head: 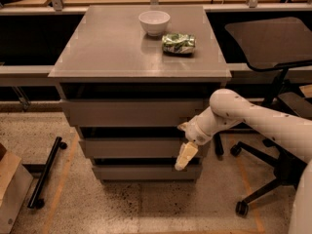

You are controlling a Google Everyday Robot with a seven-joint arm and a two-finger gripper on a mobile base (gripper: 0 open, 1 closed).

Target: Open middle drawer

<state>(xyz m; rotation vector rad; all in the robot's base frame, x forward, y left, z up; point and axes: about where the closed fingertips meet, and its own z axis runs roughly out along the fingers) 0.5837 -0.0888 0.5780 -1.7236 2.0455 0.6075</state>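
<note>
The grey cabinet (141, 48) has three drawers stacked under its top. The middle drawer (131, 148) shows a plain flat grey front with a dark gap above it. My gripper (184, 156) hangs at the right end of that front, pointing down and left, its cream-coloured tip overlapping the drawer's lower right corner. My white arm (253, 118) comes in from the right.
A white bowl (154, 22) and a green crumpled packet (178, 43) lie on the cabinet top. A black office chair (273, 48) stands to the right behind my arm. A black rod on wheels (46, 172) and a cardboard box (12, 186) sit on the floor at the left.
</note>
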